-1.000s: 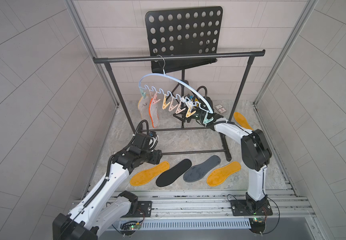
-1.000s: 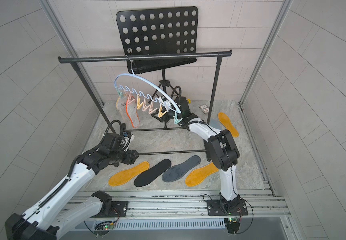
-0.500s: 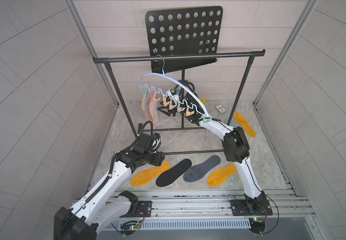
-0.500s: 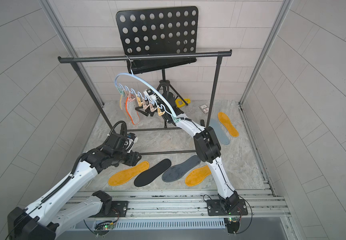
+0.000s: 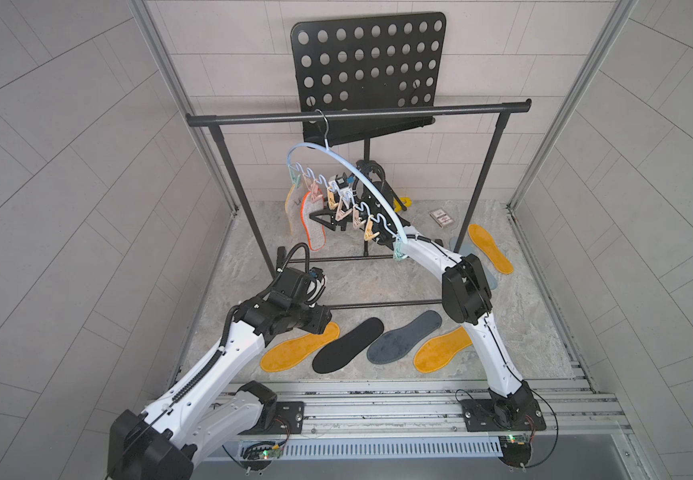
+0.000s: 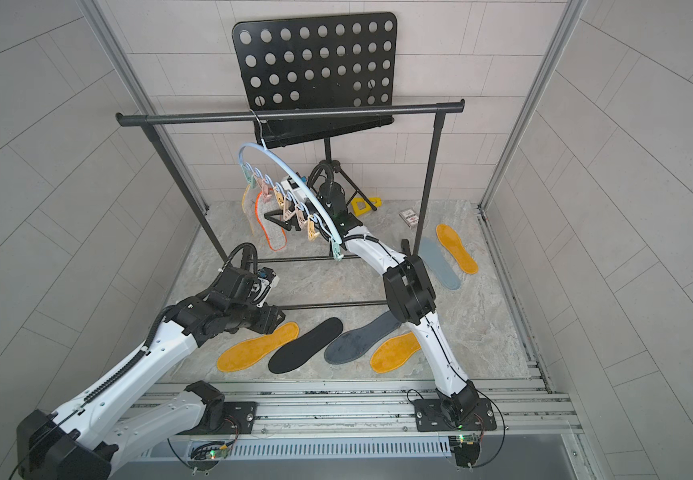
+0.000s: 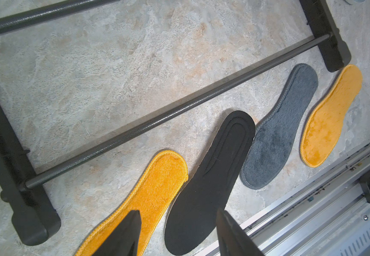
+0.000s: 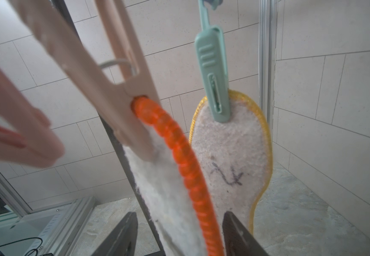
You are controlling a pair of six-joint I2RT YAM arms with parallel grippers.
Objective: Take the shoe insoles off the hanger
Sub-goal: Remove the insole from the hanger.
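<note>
The pale blue hanger [image 5: 338,164] hangs from the rack bar. Two shoe insoles stay clipped at its left end: an orange-edged white one [image 8: 170,177] in a peach clip [image 8: 122,73] and a yellow-edged one [image 8: 230,159] in a mint clip [image 8: 215,88]. My right gripper [image 8: 179,232] is open, its fingers either side of the orange-edged insole's lower part. Lower down, my left gripper [image 7: 177,232] is open and empty over a yellow insole [image 7: 157,188] and a black insole [image 7: 212,177] lying on the floor.
More insoles lie on the floor: dark grey [image 5: 403,343], yellow [image 5: 440,353], yellow [image 5: 490,249] and pale grey-blue [image 6: 440,264] at the right. The black garment rack [image 5: 357,114], the music stand [image 5: 369,62], a card pack [image 5: 441,217] and the front rail [image 5: 378,399] bound the space.
My right arm has travelled from the hanger's right end leftward to the orange-edged insole. The hanger has swung round. The left arm has hardly moved.
</note>
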